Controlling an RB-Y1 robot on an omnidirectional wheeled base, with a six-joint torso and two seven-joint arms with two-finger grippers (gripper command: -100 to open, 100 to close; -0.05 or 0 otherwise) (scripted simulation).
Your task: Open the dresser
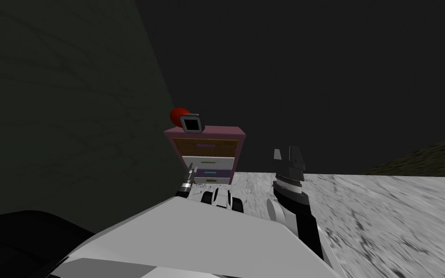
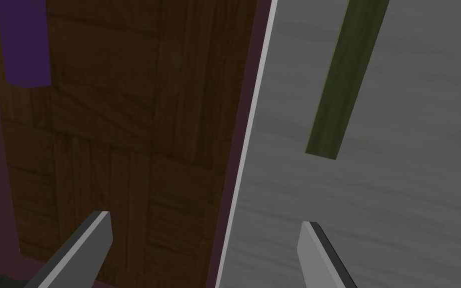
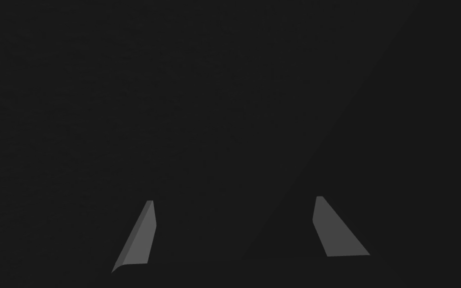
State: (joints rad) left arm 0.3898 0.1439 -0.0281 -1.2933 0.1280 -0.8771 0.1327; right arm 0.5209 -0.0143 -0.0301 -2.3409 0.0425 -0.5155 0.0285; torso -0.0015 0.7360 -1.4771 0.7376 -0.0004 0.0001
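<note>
Four drawer fronts stack in the small mauve-framed dresser (image 1: 206, 149), seen from my head: it stands on the mottled grey-white floor (image 1: 385, 217), against the dark green wall (image 1: 72, 96). A red round object (image 1: 178, 115) sits at the back left corner of its top. A grey frame with a black centre (image 1: 191, 123) leans at the front edge. My left claw (image 1: 190, 173) reaches the dresser's left edge, level with the lower drawers. My right claw (image 1: 289, 155) hangs to the right, well apart from it.

From my left wrist, the left claw (image 2: 205, 218) is spread, its fingers (image 2: 87, 245) gripping nothing. One fingertip lies over the brown wooden drawer front (image 2: 124, 125) with its purple bar handle (image 2: 24, 45). The other lies over the white drawer front (image 2: 374, 200), near the end of its olive bar handle (image 2: 347, 80).

From my right wrist, the right claw (image 3: 234, 200) is spread too, empty.
</note>
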